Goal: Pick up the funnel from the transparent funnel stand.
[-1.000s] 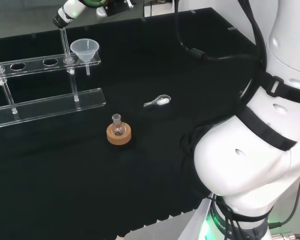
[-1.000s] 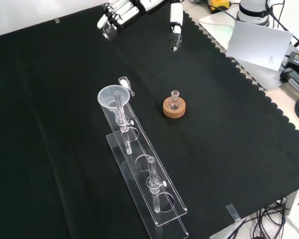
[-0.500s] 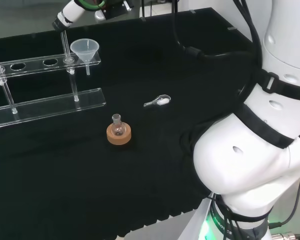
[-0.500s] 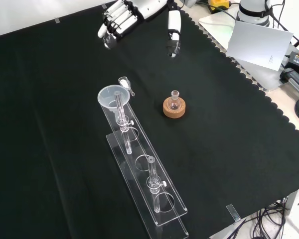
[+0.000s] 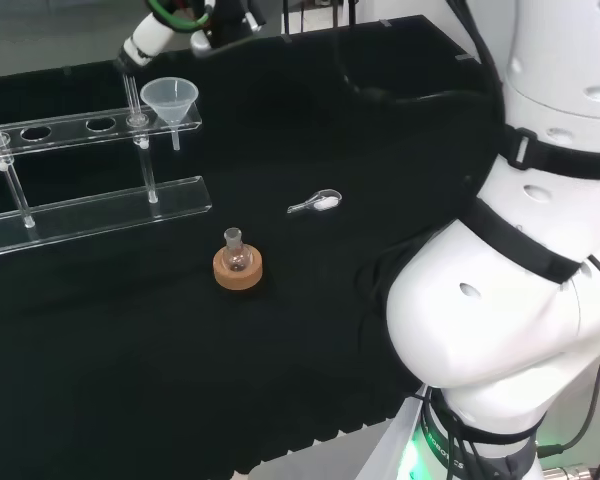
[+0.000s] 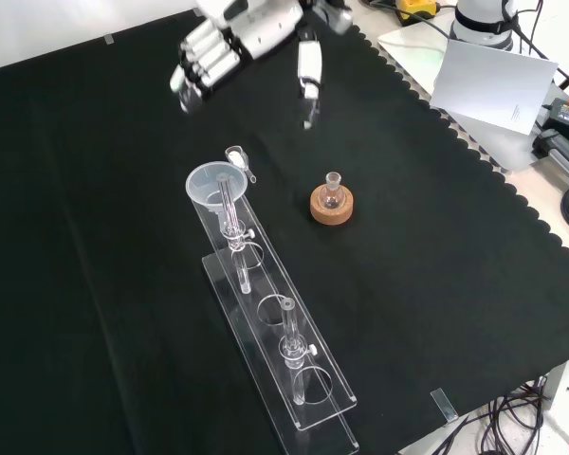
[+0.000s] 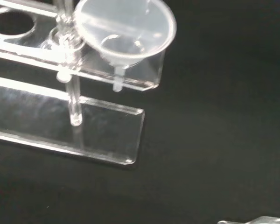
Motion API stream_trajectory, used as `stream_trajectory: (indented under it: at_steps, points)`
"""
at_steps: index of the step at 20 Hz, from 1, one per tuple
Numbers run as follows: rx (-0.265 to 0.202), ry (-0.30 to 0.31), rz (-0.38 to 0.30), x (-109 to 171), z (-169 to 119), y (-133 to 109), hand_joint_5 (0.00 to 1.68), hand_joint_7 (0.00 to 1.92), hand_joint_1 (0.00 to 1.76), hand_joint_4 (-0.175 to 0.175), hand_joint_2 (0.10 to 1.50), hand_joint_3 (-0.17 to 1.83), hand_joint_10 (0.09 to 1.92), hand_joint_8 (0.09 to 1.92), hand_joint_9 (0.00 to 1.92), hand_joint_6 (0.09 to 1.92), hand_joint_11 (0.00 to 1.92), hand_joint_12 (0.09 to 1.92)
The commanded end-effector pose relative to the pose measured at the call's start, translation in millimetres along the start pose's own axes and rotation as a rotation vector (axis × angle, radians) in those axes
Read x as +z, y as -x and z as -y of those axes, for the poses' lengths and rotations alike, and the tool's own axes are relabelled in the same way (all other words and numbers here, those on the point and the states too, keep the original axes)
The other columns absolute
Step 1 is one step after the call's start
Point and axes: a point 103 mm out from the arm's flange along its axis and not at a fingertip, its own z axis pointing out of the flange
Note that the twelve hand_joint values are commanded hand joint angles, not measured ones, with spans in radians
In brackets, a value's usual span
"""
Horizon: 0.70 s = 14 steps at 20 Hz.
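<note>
A clear plastic funnel (image 5: 170,100) sits in the end hole of the transparent stand (image 5: 80,128), its spout hanging below the top bar. In the front view the funnel (image 6: 211,185) is at the upper end of the stand (image 6: 277,353). My hand (image 6: 239,30) hovers above the cloth beyond that end, open, with straight fingers (image 6: 194,68) and the thumb spread apart, holding nothing. In the head view a finger of the hand (image 5: 140,45) shows just behind the funnel. The wrist view looks down on the funnel (image 7: 126,32) and the stand's base plate (image 7: 84,130).
A small round flask on a cork ring (image 6: 332,201) stands to the right of the stand in the front view. A small clear scoop with white powder (image 5: 316,203) lies on the cloth near the funnel end. Two upright posts rise from the stand.
The hand has moved left and lower in the front view, closer to the funnel end of the stand. Funnel, stand, flask and scoop have not moved.
</note>
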Motion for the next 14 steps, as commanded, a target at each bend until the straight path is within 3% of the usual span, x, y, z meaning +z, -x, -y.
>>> stream_trajectory:
  at_steps: [1, 14]
  points:
    - [-0.008, -0.044, 0.039, 16, -23, -13, 0.09, 0.04, 0.37, -0.049, 0.7, 0.0, 0.45, 0.61, 0.0, 0.09, 0.0, 1.27]
    - [0.006, -0.096, 0.028, 35, -44, -4, 0.09, 0.04, 0.38, -0.047, 0.7, 0.0, 0.47, 0.61, 0.0, 0.09, 0.0, 1.28]
